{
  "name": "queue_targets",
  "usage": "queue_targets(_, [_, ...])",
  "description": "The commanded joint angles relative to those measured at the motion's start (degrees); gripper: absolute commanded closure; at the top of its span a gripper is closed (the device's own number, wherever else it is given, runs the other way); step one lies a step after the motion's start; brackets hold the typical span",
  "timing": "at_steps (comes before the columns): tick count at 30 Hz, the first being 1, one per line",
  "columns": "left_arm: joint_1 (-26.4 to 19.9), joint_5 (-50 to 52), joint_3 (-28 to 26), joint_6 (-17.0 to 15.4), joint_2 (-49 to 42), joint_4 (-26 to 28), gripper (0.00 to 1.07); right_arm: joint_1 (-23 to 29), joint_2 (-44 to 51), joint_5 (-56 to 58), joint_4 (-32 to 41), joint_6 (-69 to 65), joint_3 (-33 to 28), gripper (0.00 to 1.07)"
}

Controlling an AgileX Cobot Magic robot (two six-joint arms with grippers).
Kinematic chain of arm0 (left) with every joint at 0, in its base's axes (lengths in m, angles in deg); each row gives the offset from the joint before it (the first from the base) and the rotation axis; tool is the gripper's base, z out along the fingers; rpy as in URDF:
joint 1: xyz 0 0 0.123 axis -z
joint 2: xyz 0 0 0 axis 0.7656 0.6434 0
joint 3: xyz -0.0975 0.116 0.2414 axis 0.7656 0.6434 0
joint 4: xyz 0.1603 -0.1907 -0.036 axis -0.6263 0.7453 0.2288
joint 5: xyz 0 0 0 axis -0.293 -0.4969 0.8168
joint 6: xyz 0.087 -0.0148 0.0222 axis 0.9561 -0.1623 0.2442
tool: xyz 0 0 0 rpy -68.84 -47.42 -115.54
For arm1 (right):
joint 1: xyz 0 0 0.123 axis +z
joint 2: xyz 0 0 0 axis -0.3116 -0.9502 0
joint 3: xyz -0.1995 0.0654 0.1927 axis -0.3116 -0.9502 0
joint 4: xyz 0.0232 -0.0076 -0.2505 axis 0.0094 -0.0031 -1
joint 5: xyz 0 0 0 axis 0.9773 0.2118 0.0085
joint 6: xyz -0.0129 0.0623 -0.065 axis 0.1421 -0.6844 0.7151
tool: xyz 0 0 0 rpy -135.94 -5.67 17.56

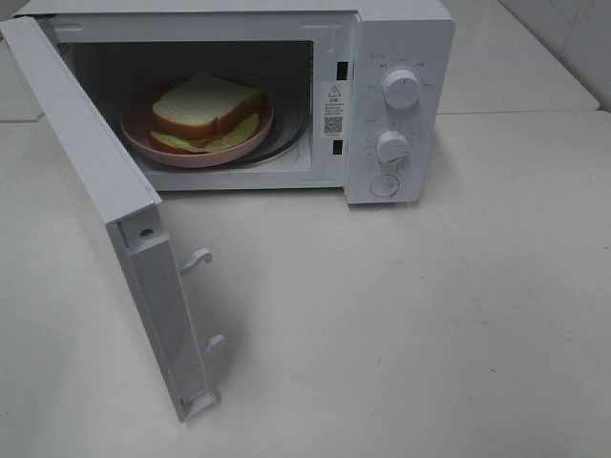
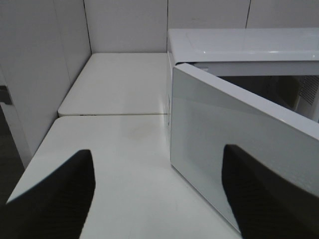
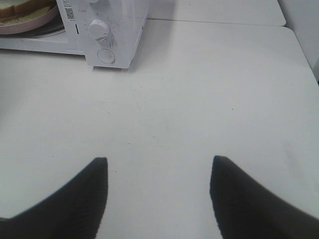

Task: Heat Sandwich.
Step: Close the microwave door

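**Sandwich sits inside the open microwave**

Only the high camera shows the door [image 1: 86,143] swung wide and the whole sandwich [image 1: 205,107] on its plate [image 1: 191,157] inside the microwave [image 1: 396,57]. The left gripper [image 2: 157,152] faces the door's outer side, jaws released and empty. The right gripper [image 3: 159,160] hovers over the table [image 3: 199,89], likewise released.

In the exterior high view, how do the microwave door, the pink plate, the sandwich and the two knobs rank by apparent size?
1. microwave door, also nearest the camera
2. pink plate
3. sandwich
4. upper knob and lower knob: they look alike, so not ranked.
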Motion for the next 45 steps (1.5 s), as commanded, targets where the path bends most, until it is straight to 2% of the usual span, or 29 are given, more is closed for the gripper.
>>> queue_targets(1, [-0.23, 7.96, 2.41, -0.11, 4.53, -0.97, 0.38, -0.34, 1.66, -0.29, -0.06, -0.4, -0.11, 0.47])
queue_targets(5, [-0.11, 13.46, 5.16, -0.11, 11.12, -0.29, 0.39, -0.34, 1.66, -0.29, -0.06, -0.4, -0.11, 0.47])
queue_targets(7, [1.55, 16.04, 6.07, -0.11, 13.58, -0.4, 0.4, -0.34, 1.66, -0.29, -0.06, -0.4, -0.11, 0.47])
queue_targets(11, [6.53, 21.31, 7.68, -0.11, 19.42, -0.69, 0.5, -0.34, 1.66, -0.29, -0.06, -0.4, -0.11, 0.47])
queue_targets(13, [7.33, 22.35, 8.02, -0.11, 20.63, -0.86, 0.52, -0.34, 1.66, -0.29, -0.06, -0.4, -0.11, 0.47])
queue_targets(14, [7.85, 23.2, 8.37, -0.11, 21.89, -1.03, 0.56, -0.34, 1.66, -0.29, -0.06, -0.4, -0.11, 0.47])
queue_targets(15, [8.37, 25.32, 9.17, -0.11, 24.12, -0.97, 0.64, -0.34, 1.66, -0.29, -0.06, -0.4, -0.11, 0.47])
queue_targets(17, [8.37, 26.07, 9.57, -0.11, 25.04, -0.97, 0.67, -0.34, 1.66, -0.29, -0.06, -0.4, -0.11, 0.47])
queue_targets(19, [8.37, 28.13, 10.43, -0.4, 27.33, -0.52, 0.8, -0.34, 1.66, -0.29, -0.06, -0.4, -0.11, 0.47])
queue_targets(20, [8.37, 28.99, 10.6, -0.4, 29.34, 0.4, 0.95, -0.34, 1.66, -0.29, -0.06, -0.4, -0.11, 0.47])
queue_targets(21, [8.37, 28.99, 10.6, -0.4, 29.34, 0.4, 0.95, -0.34, 1.66, -0.29, -0.06, -0.4, -0.11, 0.47])
queue_targets(22, [8.37, 29.62, 10.6, -0.4, 30.08, 0.92, 1.04, -0.34, 1.66, -0.29, -0.06, -0.4, -0.11, 0.47])
queue_targets(23, [8.37, 30.65, 10.6, -0.4, 31.0, 1.32, 1.07, -0.34, 1.66, -0.29, -0.06, -0.4, -0.11, 0.47])
queue_targets(28, [8.37, 37.36, 10.6, -0.4, 35.98, 3.32, 1.07, -0.34, 1.66, -0.29, -0.06, -0.4, -0.11, 0.47])
queue_targets(32, [8.37, 40.34, 10.77, -0.29, 39.25, 3.09, 1.07, -0.34, 1.66, -0.29, -0.06, -0.4, -0.11, 0.47])
queue_targets(38, [8.37, 52.14, 11.46, -0.52, 47.9, 2.98, 1.07, -0.34, 1.66, -0.29, -0.11, -0.4, -0.11, 0.47])
queue_targets(45, [8.37, 59.24, 11.46, -0.57, 55.46, 2.46, 1.07, -0.34, 1.66, -0.29, -0.11, -0.4, -0.11, 0.47])
